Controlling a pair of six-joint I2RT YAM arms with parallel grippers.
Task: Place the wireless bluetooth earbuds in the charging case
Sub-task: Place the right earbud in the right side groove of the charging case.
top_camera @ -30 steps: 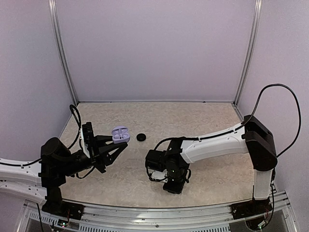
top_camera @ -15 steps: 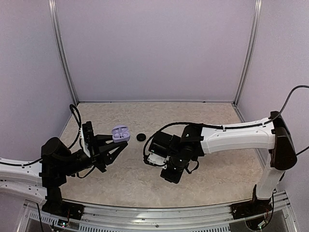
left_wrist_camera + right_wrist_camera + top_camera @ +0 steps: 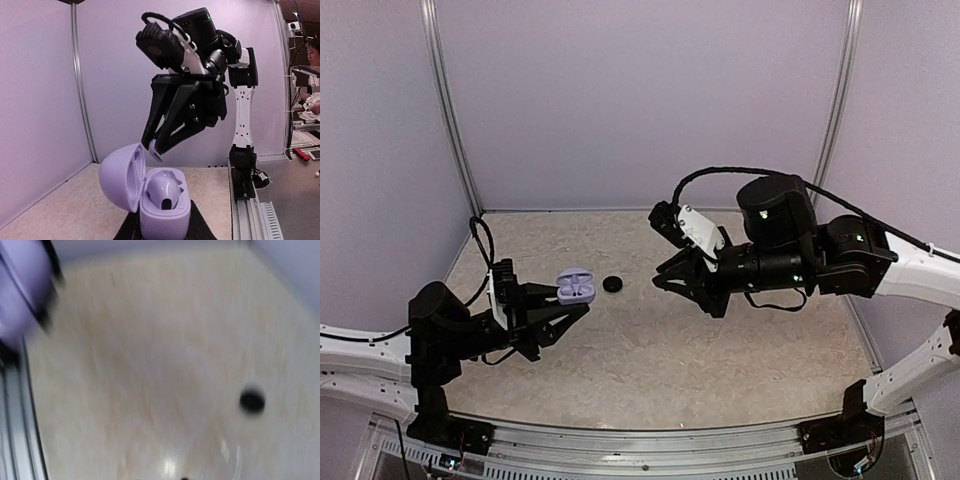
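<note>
Your right arm has lifted off the bench [image 3: 720,350] over the last second and swung across toward the left arm, which has hardly shifted. The right end effector [image 3: 662,283] is pinched fully closed, and the left wrist view shows a small pale piece at its tips, which I take to be the loose earbud [image 3: 155,151]. The left end effector [image 3: 565,305] is clamped narrowly on the charging case [image 3: 167,217] and holds it above the bench with the lid open. The loose earbud is still well off to the right of the case and does not touch it. One seated earbud [image 3: 162,189] already lies in the base, so I judge you are on the second insertion.

To do it well:
- Keep the left arm still so the case gives you a fixed target.
- Approach past the raised lid, from the open side, so the fingers do not knock the lid shut.
- Find the free hollow first. From the left wrist view I cannot tell where it sits relative to the seated earbud.
- Turn the stem to match the hollow before you descend, then lower slowly.
- Release only once the earbud rests in the hollow, because it is small and could bounce out.

The right wrist view is blurred by motion, so rely on the left wrist view. The black disc [image 3: 612,284] lies on the bench beyond the case and plays no part.
</note>
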